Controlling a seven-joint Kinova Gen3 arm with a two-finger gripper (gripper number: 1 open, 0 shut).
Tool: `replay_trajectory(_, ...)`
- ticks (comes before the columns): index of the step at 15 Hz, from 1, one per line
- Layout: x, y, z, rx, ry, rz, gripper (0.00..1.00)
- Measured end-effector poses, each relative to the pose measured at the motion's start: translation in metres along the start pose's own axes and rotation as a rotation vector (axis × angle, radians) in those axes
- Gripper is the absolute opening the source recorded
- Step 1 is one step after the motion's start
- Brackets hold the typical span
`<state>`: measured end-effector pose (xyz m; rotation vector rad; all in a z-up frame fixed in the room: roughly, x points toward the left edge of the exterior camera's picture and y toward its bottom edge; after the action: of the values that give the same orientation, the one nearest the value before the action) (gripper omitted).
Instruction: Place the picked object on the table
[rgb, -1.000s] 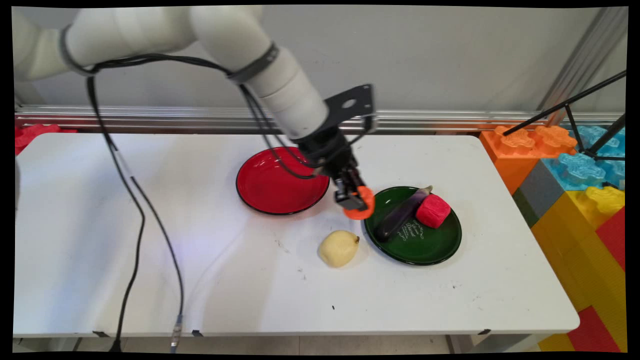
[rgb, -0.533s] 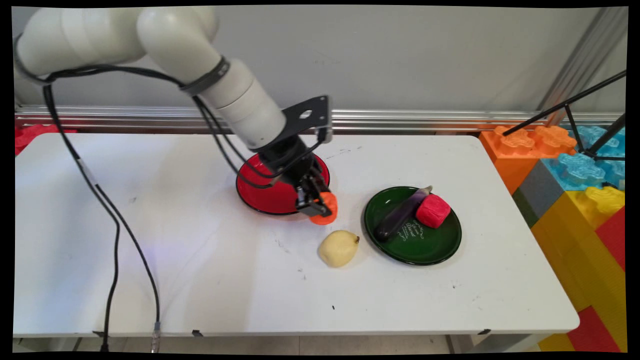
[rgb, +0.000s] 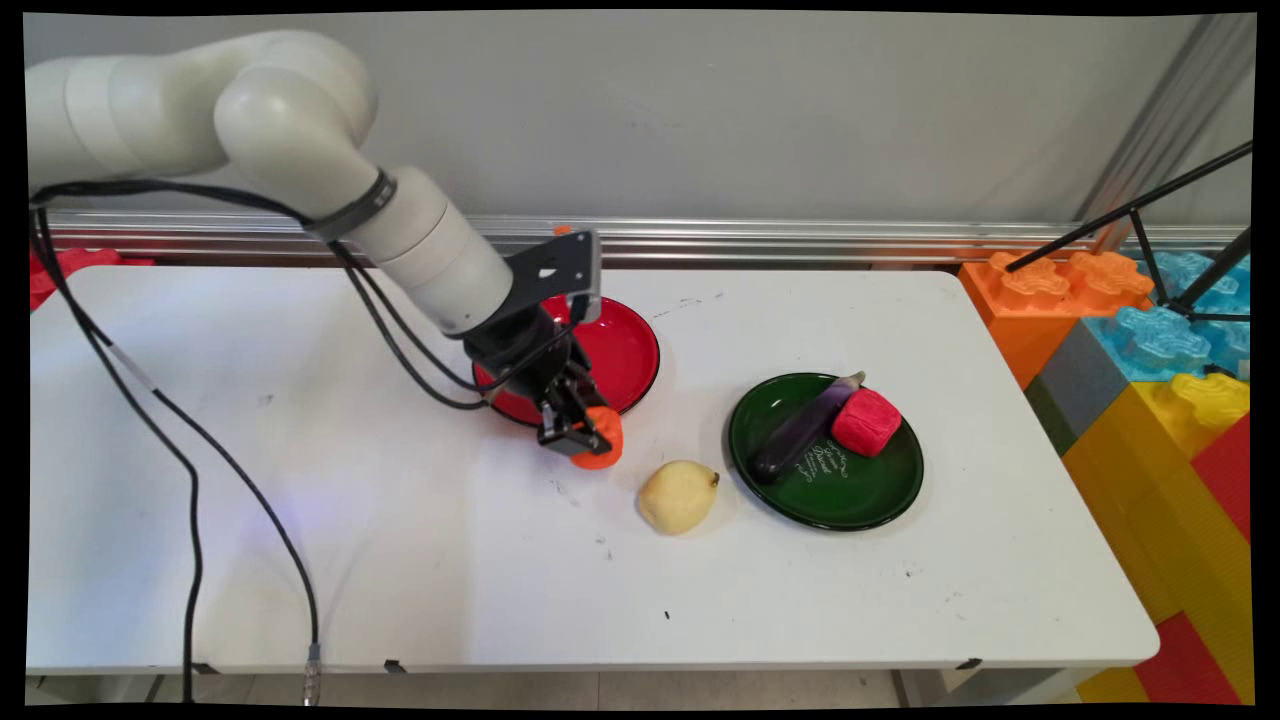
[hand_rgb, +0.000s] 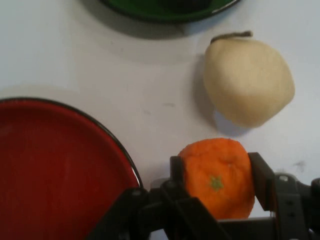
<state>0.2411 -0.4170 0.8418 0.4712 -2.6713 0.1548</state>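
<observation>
Right, the small orange toy fruit with a green star mark sat clamped between the black two-finger gripper, over bare white table just near of the glossy red round plate. The pale yellow toy pear lay close on its right. Further right, the dark green plate held a purple toy eggplant touching a red cube-like block. Looked like mid-carry; any set-down would need clearance from plate rim and pear.
</observation>
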Motion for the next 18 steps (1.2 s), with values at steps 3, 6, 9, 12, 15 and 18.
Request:
replay_trajectory(3,-0.012,0.000,0.010,-0.006,0.002,-0.016,0.00)
replay_trajectory(6,-0.020,-0.001,0.024,-0.016,0.005,-0.030,0.00)
replay_trajectory(9,-0.028,-0.002,0.036,-0.022,0.004,-0.040,0.00)
replay_trajectory(12,-0.032,-0.003,0.042,-0.027,0.005,-0.044,0.00)
replay_trajectory(15,-0.035,-0.003,0.049,-0.033,0.007,-0.049,0.00)
replay_trajectory(18,-0.037,-0.004,0.053,-0.036,0.011,-0.050,1.00)
